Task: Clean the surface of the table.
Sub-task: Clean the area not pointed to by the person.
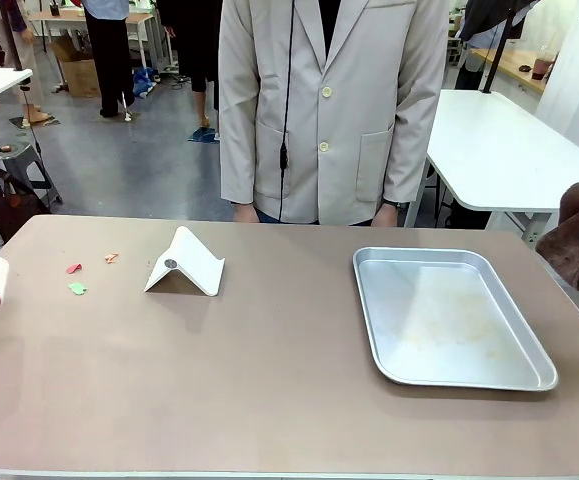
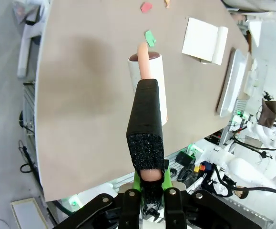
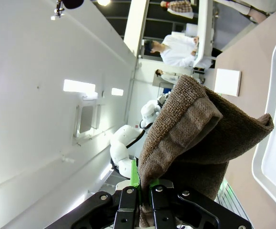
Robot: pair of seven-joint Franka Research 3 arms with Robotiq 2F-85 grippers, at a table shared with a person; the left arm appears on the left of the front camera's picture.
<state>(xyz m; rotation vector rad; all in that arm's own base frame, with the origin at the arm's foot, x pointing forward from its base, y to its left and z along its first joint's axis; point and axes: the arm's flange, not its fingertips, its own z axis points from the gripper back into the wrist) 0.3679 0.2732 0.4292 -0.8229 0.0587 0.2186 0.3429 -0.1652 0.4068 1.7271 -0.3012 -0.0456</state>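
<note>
Table [image 1: 269,380]: presumably rigid, smooth matte top; wiped, not gripped. Left gripper [image 2: 149,185] clamped on lint roller [image 2: 149,81] by left edge; right gripper [image 3: 145,185] clamped on brown cloth [image 3: 195,129].

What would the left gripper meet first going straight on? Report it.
Probably the table: the left gripper, shut on the lint roller, points at it just short of the green scrap; depth unclear.

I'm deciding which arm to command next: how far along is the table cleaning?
Nothing looks cleaned yet. In hand: the left gripper is shut on a lint roller, the right gripper on a brown cloth. Left to do: red, orange and green scraps lie on the table.
</note>
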